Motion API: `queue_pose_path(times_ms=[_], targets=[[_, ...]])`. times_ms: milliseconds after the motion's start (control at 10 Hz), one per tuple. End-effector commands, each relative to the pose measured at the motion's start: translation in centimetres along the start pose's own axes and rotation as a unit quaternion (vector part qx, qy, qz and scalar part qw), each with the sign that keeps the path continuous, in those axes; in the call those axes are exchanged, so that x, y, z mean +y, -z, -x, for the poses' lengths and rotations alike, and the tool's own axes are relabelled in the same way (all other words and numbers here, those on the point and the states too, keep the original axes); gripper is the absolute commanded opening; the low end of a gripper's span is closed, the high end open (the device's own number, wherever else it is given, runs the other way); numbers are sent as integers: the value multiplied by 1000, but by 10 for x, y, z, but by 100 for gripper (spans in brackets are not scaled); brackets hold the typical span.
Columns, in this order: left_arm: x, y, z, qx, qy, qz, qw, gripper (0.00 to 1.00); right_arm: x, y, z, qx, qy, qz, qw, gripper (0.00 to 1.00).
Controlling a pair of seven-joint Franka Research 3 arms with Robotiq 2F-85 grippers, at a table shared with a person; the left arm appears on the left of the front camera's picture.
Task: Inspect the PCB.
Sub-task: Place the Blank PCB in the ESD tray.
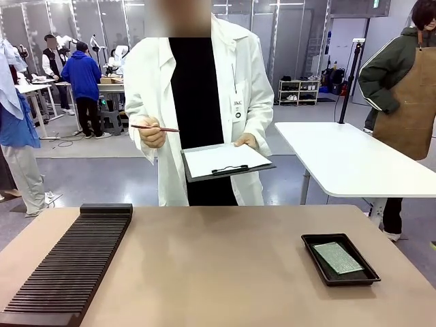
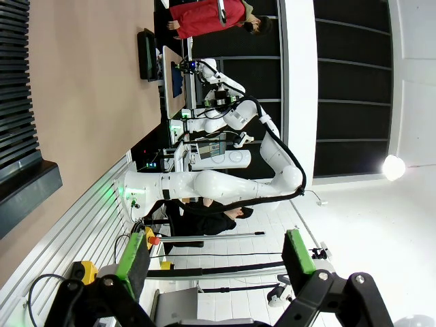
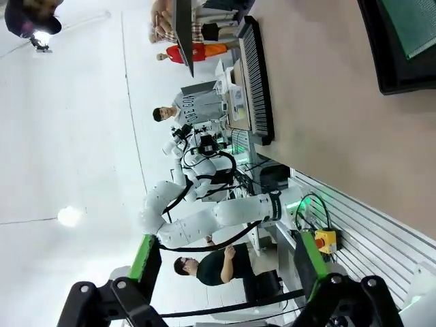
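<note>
The PCB [image 1: 338, 257], a thin green board with a fine pale dot grid, lies flat in a shallow black tray [image 1: 310, 244] at the table's right. Its corner [image 3: 415, 24] also shows in the right wrist view, inside the tray [image 3: 381, 51] at the top right. My left gripper [image 2: 214, 262] stands open, its green-padded fingers wide apart with nothing between them, aimed past the table's edge toward the room. My right gripper [image 3: 228, 262] is likewise open and holds nothing, off the table's side. Across the table a person in a white coat holds a clipboard [image 1: 225, 163] and a pen [image 1: 155, 127].
A long black slotted rack [image 1: 68, 266] lies along the table's left side, also seen as the rack [image 2: 17, 102] in the left wrist view and the rack [image 3: 257, 82] in the right wrist view. A white table [image 1: 354, 160] stands behind at the right, with a person in an apron beside it.
</note>
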State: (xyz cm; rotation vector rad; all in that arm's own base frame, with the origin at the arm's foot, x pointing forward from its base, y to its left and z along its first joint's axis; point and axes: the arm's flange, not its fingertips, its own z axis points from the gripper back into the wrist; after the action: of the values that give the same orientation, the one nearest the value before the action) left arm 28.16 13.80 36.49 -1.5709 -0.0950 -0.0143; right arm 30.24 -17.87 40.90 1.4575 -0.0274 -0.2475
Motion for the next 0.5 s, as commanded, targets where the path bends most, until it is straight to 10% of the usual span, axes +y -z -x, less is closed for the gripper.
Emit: queue_pose_path(times_ms=[0,400], targets=[[-2,0,-1,-1,-7,-4,1000,100,-6,7,-5,-1,-14,-1,1000,100],[-2,0,-1,-1,-7,-4,1000,100,0,0,0,0,0,0,1000,100]])
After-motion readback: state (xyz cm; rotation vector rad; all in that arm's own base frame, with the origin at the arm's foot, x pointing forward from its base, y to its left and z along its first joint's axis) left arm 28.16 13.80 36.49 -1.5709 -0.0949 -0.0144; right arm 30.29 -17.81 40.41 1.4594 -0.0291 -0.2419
